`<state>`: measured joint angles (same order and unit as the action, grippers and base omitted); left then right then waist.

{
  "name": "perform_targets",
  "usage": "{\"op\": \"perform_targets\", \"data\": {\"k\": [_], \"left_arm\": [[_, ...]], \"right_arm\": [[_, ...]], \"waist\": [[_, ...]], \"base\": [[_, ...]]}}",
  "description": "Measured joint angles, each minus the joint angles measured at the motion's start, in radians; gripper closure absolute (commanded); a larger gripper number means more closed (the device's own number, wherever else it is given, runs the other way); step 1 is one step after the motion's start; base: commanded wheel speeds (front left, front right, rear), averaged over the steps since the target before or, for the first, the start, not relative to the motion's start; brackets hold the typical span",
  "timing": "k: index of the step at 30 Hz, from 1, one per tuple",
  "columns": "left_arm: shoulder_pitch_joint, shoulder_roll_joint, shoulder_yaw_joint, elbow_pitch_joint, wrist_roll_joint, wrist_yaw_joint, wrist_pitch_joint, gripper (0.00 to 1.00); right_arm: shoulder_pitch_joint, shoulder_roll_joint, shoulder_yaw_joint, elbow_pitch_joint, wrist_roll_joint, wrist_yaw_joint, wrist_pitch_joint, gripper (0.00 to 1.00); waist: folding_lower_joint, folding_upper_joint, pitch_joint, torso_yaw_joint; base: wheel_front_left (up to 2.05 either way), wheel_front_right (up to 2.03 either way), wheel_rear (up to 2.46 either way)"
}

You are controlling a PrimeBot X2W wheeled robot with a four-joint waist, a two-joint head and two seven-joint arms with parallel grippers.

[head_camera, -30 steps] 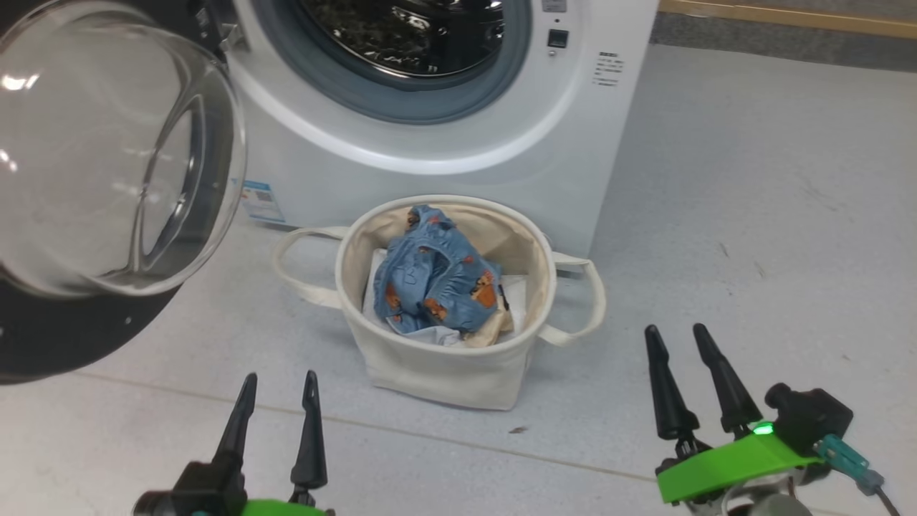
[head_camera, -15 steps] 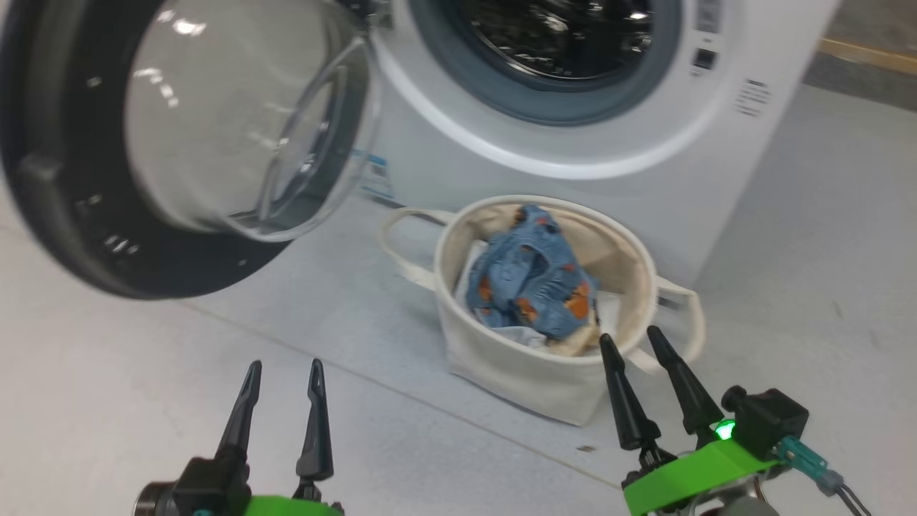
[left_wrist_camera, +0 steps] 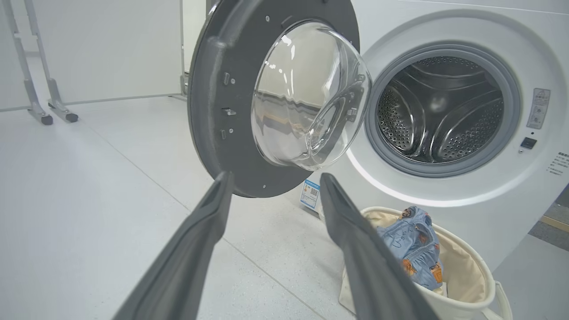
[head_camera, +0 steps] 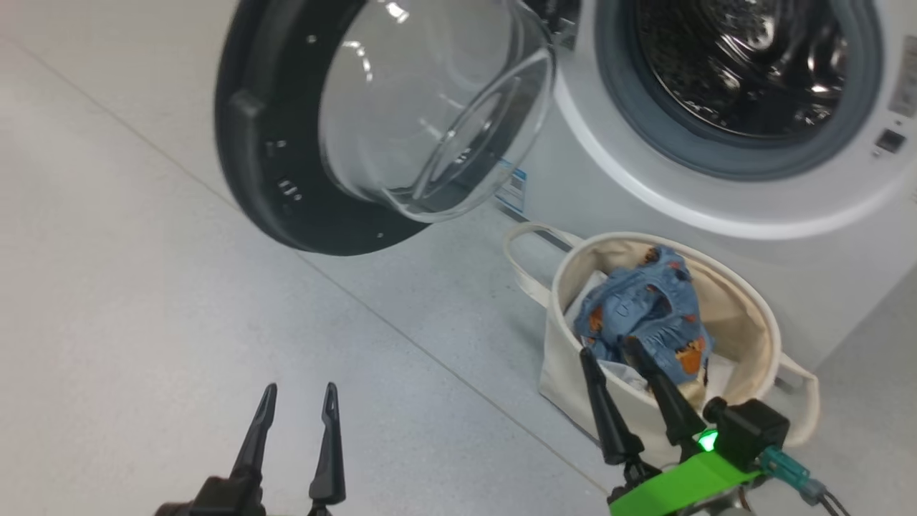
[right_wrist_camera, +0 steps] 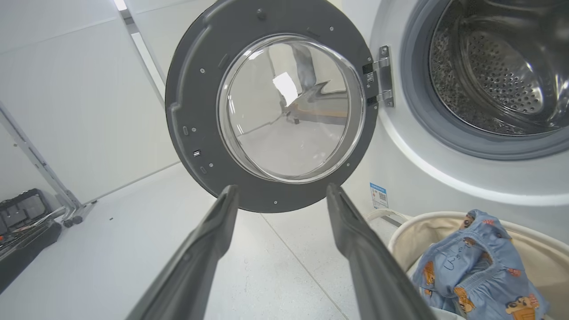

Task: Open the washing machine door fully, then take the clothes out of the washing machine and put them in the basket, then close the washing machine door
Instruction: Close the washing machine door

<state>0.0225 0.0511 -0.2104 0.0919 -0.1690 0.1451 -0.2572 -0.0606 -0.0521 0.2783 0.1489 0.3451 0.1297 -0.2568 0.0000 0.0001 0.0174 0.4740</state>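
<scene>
Left gripper (head_camera: 301,390) at lower left, fingers (head_camera: 254,444) parted, empty, right gripper (head_camera: 607,349) at lower right, likewise parted, empty

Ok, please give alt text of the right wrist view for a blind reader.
The washing machine door stands wide open, left of the steel drum. Blue clothes lie in the basket at lower right, beside the open right gripper.

I can read no word or number outright from here; the small blue label (left_wrist_camera: 310,194) low on the front of the washing machine (left_wrist_camera: 444,195) carries a square code block, its print too small for me; a pale sticker (left_wrist_camera: 538,108) on the machine's right side and the printed lines (left_wrist_camera: 561,163) below it are only marks to me; the clothes (right_wrist_camera: 471,271) bear a looping dark script, perhaps letters, which I cannot make out.
</scene>
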Motion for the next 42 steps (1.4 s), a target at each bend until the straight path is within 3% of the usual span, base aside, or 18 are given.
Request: {"op": "perform_targets", "data": {"k": [8, 34, 35, 36, 39, 42], "left_arm": [[0.019, 0.0, 0.012, -0.016, 0.0, 0.022, 0.0, 0.0], [0.019, 0.0, 0.031, -0.03, -0.003, 0.021, 0.0, 0.0], [0.019, 0.0, 0.031, -0.03, -0.003, 0.021, 0.0, 0.16], [0.019, 0.0, 0.034, -0.038, -0.008, 0.017, 0.0, 0.97], [0.018, 0.0, 0.066, -0.063, -0.024, -0.007, 0.0, 1.0], [0.016, 0.0, 0.158, -0.118, -0.078, -0.048, 0.0, 1.0]], "right_arm": [[0.002, 0.0, 0.025, 0.004, 0.009, 0.0, 0.0, 0.0], [0.002, 0.0, 0.01, 0.012, 0.009, 0.0, 0.0, 0.0], [0.002, 0.0, 0.01, 0.012, 0.009, 0.0, 0.0, 0.0], [0.002, 0.0, 0.009, 0.012, 0.009, 0.0, 0.0, 0.0], [0.002, 0.0, 0.008, 0.011, 0.008, 0.0, 0.0, 0.0], [0.002, 0.0, 0.009, 0.011, -0.003, 0.0, 0.0, 0.0]], "waist": [[0.0, 0.0, -0.006, 0.029], [0.0, -0.0001, 0.013, 0.029], [0.0, -0.0001, 0.013, 0.029], [0.0, -0.0001, 0.015, 0.029], [0.0, -0.0001, 0.024, 0.031], [0.0, -0.0001, 0.039, 0.024]], "base": [[0.0, 0.0, 0.0], [0.0, 0.0, 0.0], [0.0, 0.0, 0.0], [0.0, 0.0, 0.0], [0.0, 0.0, 0.0], [0.0, 0.0, 0.0]]}}
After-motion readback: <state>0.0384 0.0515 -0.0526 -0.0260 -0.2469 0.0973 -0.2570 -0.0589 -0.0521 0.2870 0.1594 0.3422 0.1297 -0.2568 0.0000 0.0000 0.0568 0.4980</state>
